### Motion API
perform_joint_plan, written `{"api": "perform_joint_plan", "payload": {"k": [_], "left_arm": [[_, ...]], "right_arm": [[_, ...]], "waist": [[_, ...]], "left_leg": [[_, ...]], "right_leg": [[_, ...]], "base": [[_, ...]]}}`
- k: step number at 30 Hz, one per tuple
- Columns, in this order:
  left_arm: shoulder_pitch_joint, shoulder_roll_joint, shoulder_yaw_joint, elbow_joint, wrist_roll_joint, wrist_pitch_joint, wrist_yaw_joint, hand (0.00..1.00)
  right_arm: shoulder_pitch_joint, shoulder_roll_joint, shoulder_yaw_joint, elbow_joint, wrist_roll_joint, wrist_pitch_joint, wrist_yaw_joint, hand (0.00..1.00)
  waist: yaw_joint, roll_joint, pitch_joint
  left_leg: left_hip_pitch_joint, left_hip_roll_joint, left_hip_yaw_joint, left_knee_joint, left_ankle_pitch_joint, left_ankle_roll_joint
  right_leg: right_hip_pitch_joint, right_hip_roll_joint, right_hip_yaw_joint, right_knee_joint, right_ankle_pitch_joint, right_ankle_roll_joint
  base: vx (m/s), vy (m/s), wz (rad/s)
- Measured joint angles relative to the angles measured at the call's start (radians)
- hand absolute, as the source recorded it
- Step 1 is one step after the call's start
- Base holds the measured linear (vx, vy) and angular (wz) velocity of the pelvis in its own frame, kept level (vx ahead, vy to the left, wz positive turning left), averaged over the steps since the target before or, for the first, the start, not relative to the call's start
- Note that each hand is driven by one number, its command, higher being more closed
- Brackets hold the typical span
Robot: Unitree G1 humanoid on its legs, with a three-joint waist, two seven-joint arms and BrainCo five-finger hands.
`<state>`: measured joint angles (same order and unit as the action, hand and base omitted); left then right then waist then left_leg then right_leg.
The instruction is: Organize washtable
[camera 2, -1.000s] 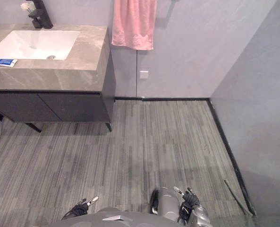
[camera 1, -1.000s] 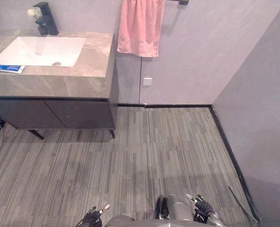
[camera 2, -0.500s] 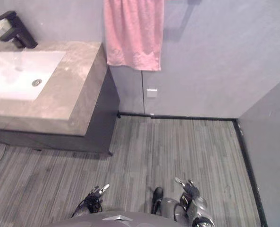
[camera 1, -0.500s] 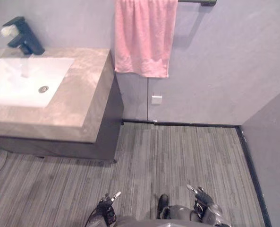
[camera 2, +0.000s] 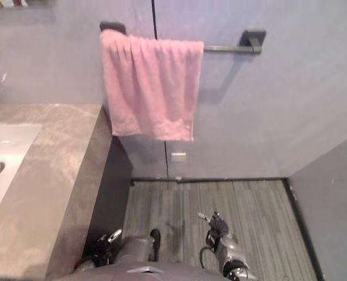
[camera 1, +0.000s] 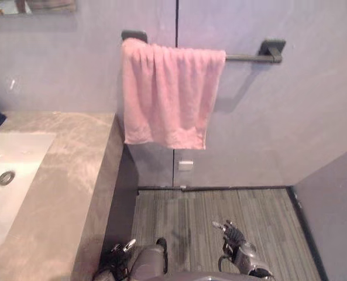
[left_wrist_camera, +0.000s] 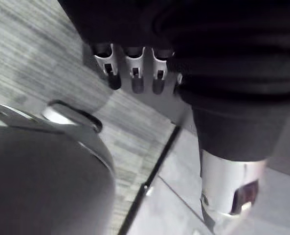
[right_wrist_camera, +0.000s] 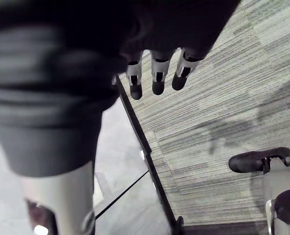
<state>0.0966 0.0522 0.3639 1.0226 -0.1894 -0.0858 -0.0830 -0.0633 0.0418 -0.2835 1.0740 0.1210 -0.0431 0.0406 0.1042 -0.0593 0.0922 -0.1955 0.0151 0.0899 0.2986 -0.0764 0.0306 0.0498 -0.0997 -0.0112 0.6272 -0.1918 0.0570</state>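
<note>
The tabletop (camera 1: 74, 175) of grey-brown stone runs along the left side, with a white sink (camera 1: 12, 175) sunk into it and a round metal drain (camera 1: 6, 177) in the basin. Nothing lies on the part of the stone that shows. Just past the tabletop's far right corner a pink towel (camera 1: 167, 93) hangs folded over a dark bar (camera 1: 249, 57) fixed to the grey wall, its lower edge dropping a little below the level of the stone. Under the towel, low on the wall, sits a small white plate (camera 1: 186, 165), and below that a black skirting strip meets the grey striped floor (camera 1: 243, 205). The left hand (camera 1: 118, 254) hangs low beside the cabinet's right side, fingers straight and released, holding nothing. The right hand (camera 1: 234, 241) hangs over the floor well apart from the tabletop, fingers likewise loose and empty
</note>
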Motion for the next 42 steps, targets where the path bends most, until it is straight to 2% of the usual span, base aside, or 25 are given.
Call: {"api": "perform_joint_plan", "payload": {"k": [2,3,4,6,7,8,9,10,11,15,17,18,20,22,24,27,30,32,37,42], "left_arm": [[-0.014,-0.011,-0.013,0.019,0.002,-0.003,0.033,0.0],[-0.017,-0.019,-0.022,0.028,0.002,-0.005,0.039,0.0],[-0.017,-0.024,-0.025,0.028,0.002,-0.006,0.041,0.0],[-0.017,-0.037,-0.029,0.028,0.002,-0.008,0.049,0.0],[-0.015,-0.037,-0.029,0.029,0.002,-0.008,0.054,0.0],[-0.016,-0.023,-0.028,0.027,0.002,-0.01,0.054,0.0],[-0.018,-0.01,-0.027,0.036,0.001,-0.009,0.055,0.0],[-0.018,-0.014,-0.03,0.044,0.001,-0.009,0.058,0.0],[-0.022,-0.017,-0.028,0.047,0.002,-0.012,0.06,0.0],[-0.021,-0.03,-0.026,0.075,0.007,-0.016,0.067,0.0],[-0.017,-0.029,-0.032,0.074,0.015,-0.029,0.068,0.0],[-0.012,-0.027,-0.044,0.074,0.015,-0.03,0.069,0.0],[-0.007,-0.006,-0.115,0.06,-0.001,-0.03,0.075,0.0],[0.046,0.004,-0.194,-0.101,-0.033,-0.031,0.081,0.0],[0.092,-0.005,-0.229,-0.265,-0.08,-0.046,0.09,0.0],[0.137,-0.009,-0.217,-0.509,-0.12,-0.08,0.103,0.0],[0.151,-0.013,-0.206,-0.729,-0.119,-0.098,0.117,0.0],[0.153,-0.015,-0.205,-0.812,-0.12,-0.119,0.125,0.0],[0.145,-0.026,-0.207,-1.005,-0.119,-0.131,0.154,0.0],[0.147,-0.05,-0.219,-1.132,-0.119,-0.153,0.17,0.0]], "right_arm": [[0.026,-0.011,-0.004,-0.001,-0.034,0.009,0.007,0.0],[0.046,-0.015,-0.014,-0.002,-0.034,0.009,0.008,0.0],[0.055,-0.015,-0.025,-0.002,-0.034,0.01,0.009,0.0],[0.066,-0.02,-0.033,-0.006,-0.033,0.01,0.01,0.0],[0.066,-0.021,-0.033,-0.004,-0.033,0.011,0.01,0.0],[0.066,-0.012,-0.033,-0.002,-0.034,0.01,0.012,0.0],[0.071,-0.011,-0.035,0.008,-0.034,0.01,0.013,0.0],[0.07,-0.013,-0.046,0.029,-0.034,0.011,0.013,0.0],[0.052,-0.022,-0.046,0.039,-0.033,0.012,0.012,0.0],[0.05,-0.051,-0.033,0.067,-0.033,0.013,0.01,0.0],[0.056,-0.053,0.023,0.068,-0.035,0.013,0.01,0.0],[0.055,-0.056,0.045,0.067,-0.035,0.013,0.009,0.0],[0.048,-0.06,0.146,0.032,-0.033,0.014,0.004,0.0],[0.06,-0.059,0.243,-0.164,-0.028,0.017,-0.003,0.0],[0.065,-0.06,0.274,-0.356,-0.022,-0.002,-0.02,0.0],[0.06,-0.061,0.281,-0.598,-0.022,-0.054,-0.039,0.0],[0.052,-0.066,0.281,-0.731,-0.022,-0.079,-0.044,0.0],[0.036,-0.07,0.286,-0.767,-0.022,-0.085,-0.047,0.0],[-0.083,-0.088,0.355,-0.805,-0.021,-0.089,-0.063,0.0],[-0.191,-0.093,0.422,-0.805,-0.022,-0.089,-0.064,0.0]], "waist": [[-0.013,0.005,-0.002],[-0.015,0.019,0.001],[-0.018,0.019,0.001],[-0.028,0.025,-0.006],[-0.036,0.027,-0.014],[-0.038,0.002,-0.016],[-0.04,-0.002,-0.021],[-0.039,0.0,-0.042],[-0.041,0.002,-0.037],[-0.057,0.019,-0.034],[-0.053,0.019,-0.057],[-0.052,0.01,-0.068],[-0.049,0.004,-0.097],[-0.052,-0.005,-0.099],[-0.056,-0.005,-0.098],[-0.048,-0.003,-0.097],[-0.044,-0.002,-0.097],[-0.039,0.0,-0.096],[-0.038,0.011,-0.092],[-0.017,0.026,-0.087]], "left_leg": [[0.101,-0.003,-0.013,-0.048,-0.007,0.011],[0.161,-0.002,-0.016,-0.088,-0.007,0.01],[0.186,-0.001,-0.017,-0.106,-0.007,0.01],[0.222,0.016,-0.023,-0.133,-0.015,-0.003],[0.22,0.034,-0.031,-0.132,-0.03,-0.037],[0.22,0.027,-0.037,-0.137,-0.055,-0.065],[0.221,0.028,-0.048,-0.141,-0.064,-0.074],[0.22,0.046,-0.056,-0.159,-0.054,-0.086],[0.22,0.051,-0.055,-0.18,-0.041,-0.107],[0.26,0.075,-0.088,-0.244,-0.003,-0.134],[0.271,0.085,-0.109,-0.262,-0.001,-0.137],[0.27,0.085,-0.112,-0.266,0.0,-0.138],[0.239,0.083,-0.124,-0.277,0.005,-0.14],[0.202,0.077,-0.126,-0.27,0.006,-0.138],[0.184,0.072,-0.126,-0.262,0.004,-0.136],[0.178,0.071,-0.13,-0.261,0.001,-0.132],[0.163,0.07,-0.153,-0.252,0.0,-0.131],[0.161,0.069,-0.157,-0.249,0.0,-0.13],[0.136,0.063,-0.182,-0.227,-0.001,-0.129],[0.133,0.062,-0.19,-0.253,0.006,-0.121]], "right_leg": [[-0.078,-0.018,-0.001,0.217,0.001,0.003],[-0.112,-0.034,-0.006,0.261,0.0,0.002],[-0.128,-0.048,-0.012,0.263,-0.003,-0.003],[-0.177,-0.084,-0.056,0.189,-0.01,-0.004],[-0.191,-0.095,-0.088,0.037,-0.003,0.004],[-0.186,-0.105,-0.1,-0.154,0.093,0.023],[-0.16,-0.098,-0.101,-0.187,0.072,0.041],[-0.119,-0.078,-0.113,-0.287,0.062,0.036],[-0.106,-0.069,-0.111,-0.352,0.039,0.039],[-0.071,-0.034,-0.13,-0.393,0.047,0.03],[-0.025,-0.019,-0.156,-0.459,0.064,0.029],[-0.025,-0.015,-0.16,-0.476,0.069,0.029],[-0.034,-0.011,-0.167,-0.517,0.086,0.034],[-0.051,-0.013,-0.167,-0.539,0.11,0.035],[-0.055,-0.014,-0.159,-0.558,0.128,0.037],[-0.055,-0.014,-0.152,-0.568,0.139,0.037],[-0.055,-0.014,-0.152,-0.57,0.143,0.032],[-0.054,-0.014,-0.152,-0.57,0.143,0.032],[-0.049,-0.014,-0.154,-0.585,0.147,0.027],[-0.048,-0.015,-0.159,-0.585,0.153,0.024]], "base": [[0.13,0.036,0.06],[0.03,0.043,0.05],[-0.09,0.043,0.1],[-0.2,0.036,0.12],[-0.35,0.019,0.05],[-0.29,-0.038,0.06],[-0.12,-0.151,-0.05],[0.05,-0.218,-0.12],[0.02,-0.182,-0.15],[0.03,-0.118,0.07],[0.04,-0.042,0.26],[0.07,-0.027,0.16],[0.08,-0.006,0.12],[0.08,0.021,0.05],[0.09,0.034,0.02],[0.06,0.017,0.04],[0.02,0.007,0.16],[-0.01,0.008,0.1],[-0.05,0.012,0.11],[-0.06,0.017,0.05]]}}
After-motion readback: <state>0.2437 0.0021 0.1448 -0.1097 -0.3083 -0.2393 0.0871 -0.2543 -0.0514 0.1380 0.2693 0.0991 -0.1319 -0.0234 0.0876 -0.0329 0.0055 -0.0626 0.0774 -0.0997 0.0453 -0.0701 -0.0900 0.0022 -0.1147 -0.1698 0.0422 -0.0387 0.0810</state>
